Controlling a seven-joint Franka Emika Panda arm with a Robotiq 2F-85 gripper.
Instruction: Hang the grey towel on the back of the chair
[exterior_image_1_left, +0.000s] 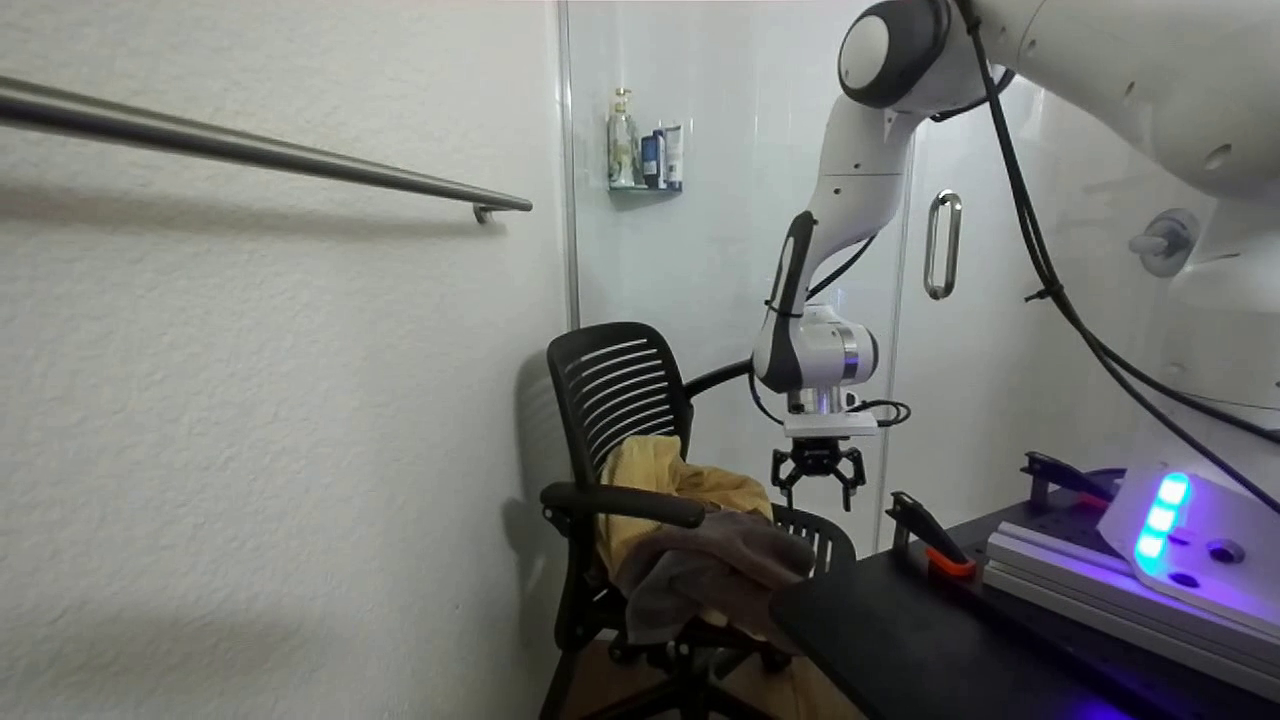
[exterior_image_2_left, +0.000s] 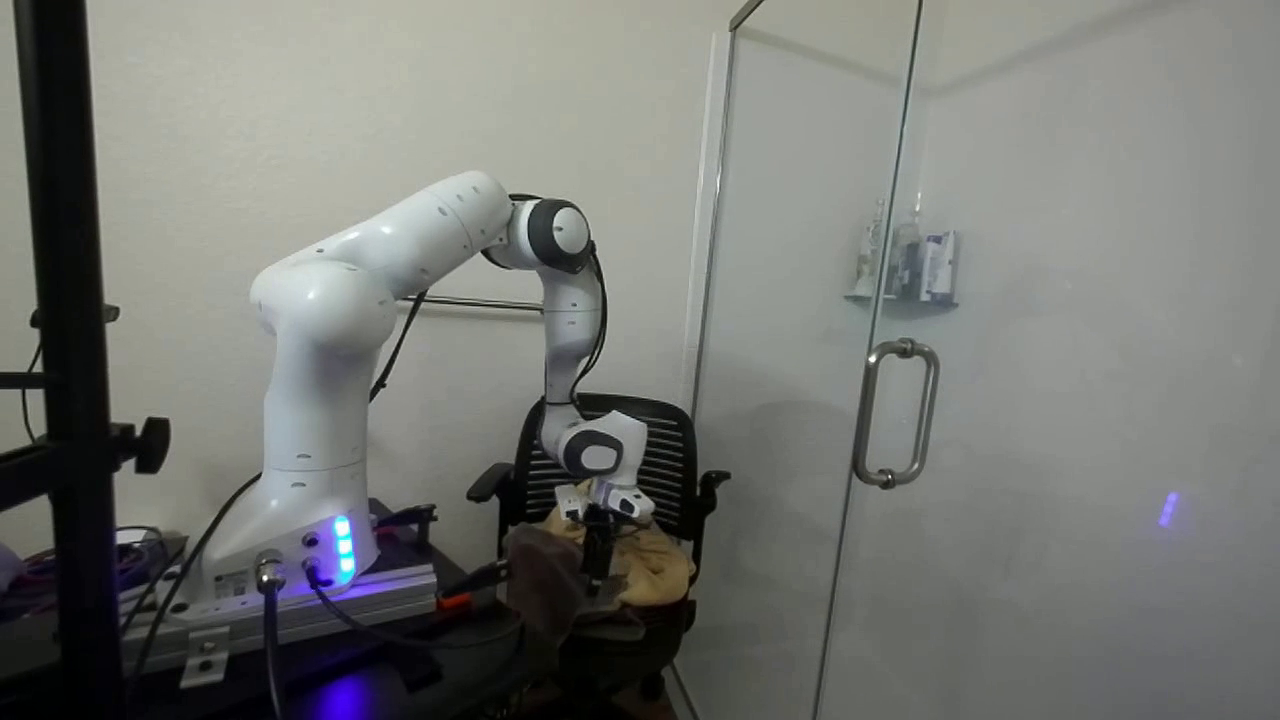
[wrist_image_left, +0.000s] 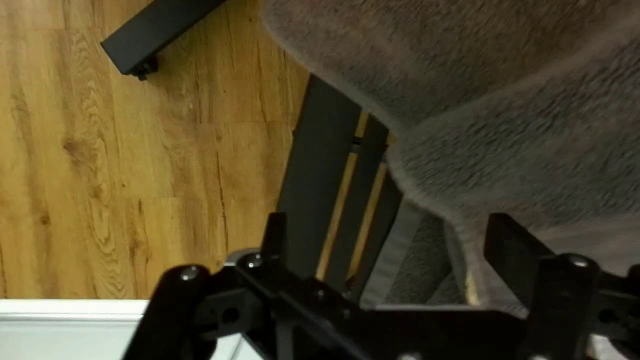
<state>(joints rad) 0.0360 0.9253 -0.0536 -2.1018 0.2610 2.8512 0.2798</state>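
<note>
The grey towel (exterior_image_1_left: 700, 570) lies crumpled on the seat of the black chair (exterior_image_1_left: 618, 385). It drapes over the seat's front edge and shows at lower centre in an exterior view (exterior_image_2_left: 545, 580). The chair's slatted back (exterior_image_2_left: 668, 440) is bare. My gripper (exterior_image_1_left: 819, 495) points down, open and empty, above the seat's edge beside the towel. In the wrist view my gripper (wrist_image_left: 387, 222) has its fingers wide apart. The towel (wrist_image_left: 500, 130) fills the right side there, under the right finger. The left finger is over the dark seat slats (wrist_image_left: 320, 170).
A yellow cloth (exterior_image_1_left: 650, 470) lies on the seat behind the grey towel. The chair's armrest (exterior_image_1_left: 625, 503) is beside the towels. A black table (exterior_image_1_left: 900, 620) with clamps stands close by. A towel bar (exterior_image_1_left: 250, 145) and glass shower door with handle (exterior_image_2_left: 895, 415) flank the chair.
</note>
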